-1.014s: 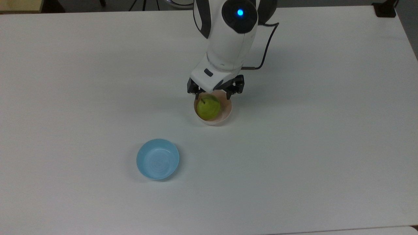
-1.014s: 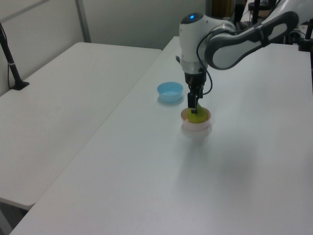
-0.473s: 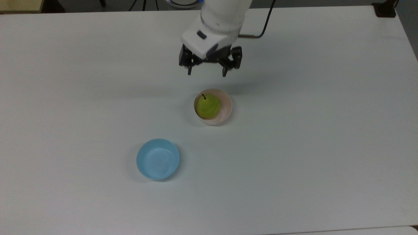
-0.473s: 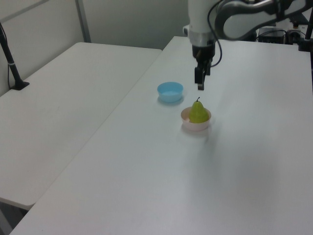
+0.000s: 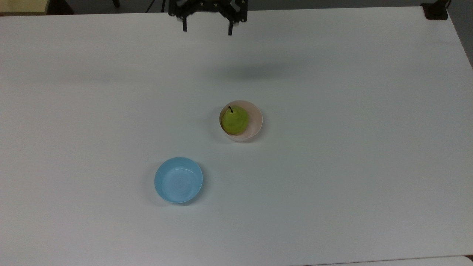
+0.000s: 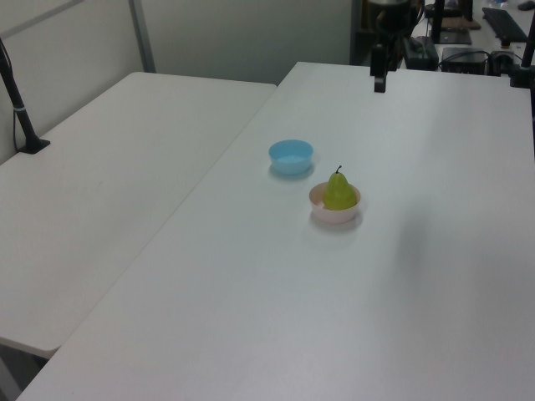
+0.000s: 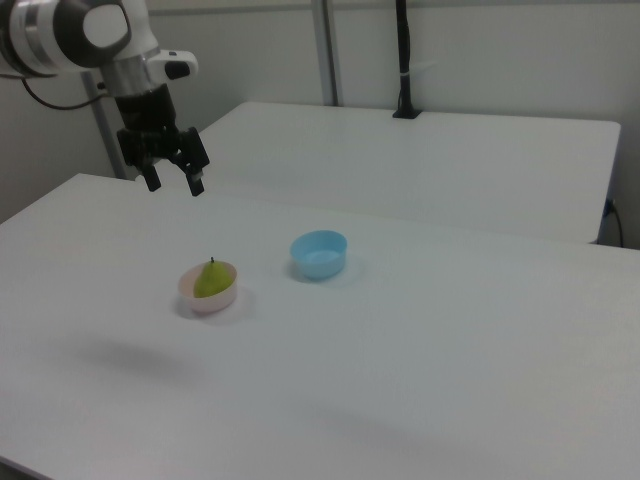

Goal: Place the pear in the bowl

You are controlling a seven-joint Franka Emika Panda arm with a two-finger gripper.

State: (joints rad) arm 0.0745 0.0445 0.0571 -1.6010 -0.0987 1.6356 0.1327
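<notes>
Now pear [image 5: 235,120] sat upright in pink bowl [image 5: 255,123], mid-table. Gripper [image 5: 207,27] hung wide open, empty, near top view's upper table edge [image 5: 332,9], well apart; blue bowl [image 5: 178,180] well clear.

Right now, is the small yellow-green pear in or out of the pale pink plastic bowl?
In. The small yellow-green pear sits upright inside the pale pink plastic bowl, stem up; the open gripper hangs well clear, empty.

Yel-grn pear [image 5: 234,120], pink bowl [image 5: 255,121].
</notes>
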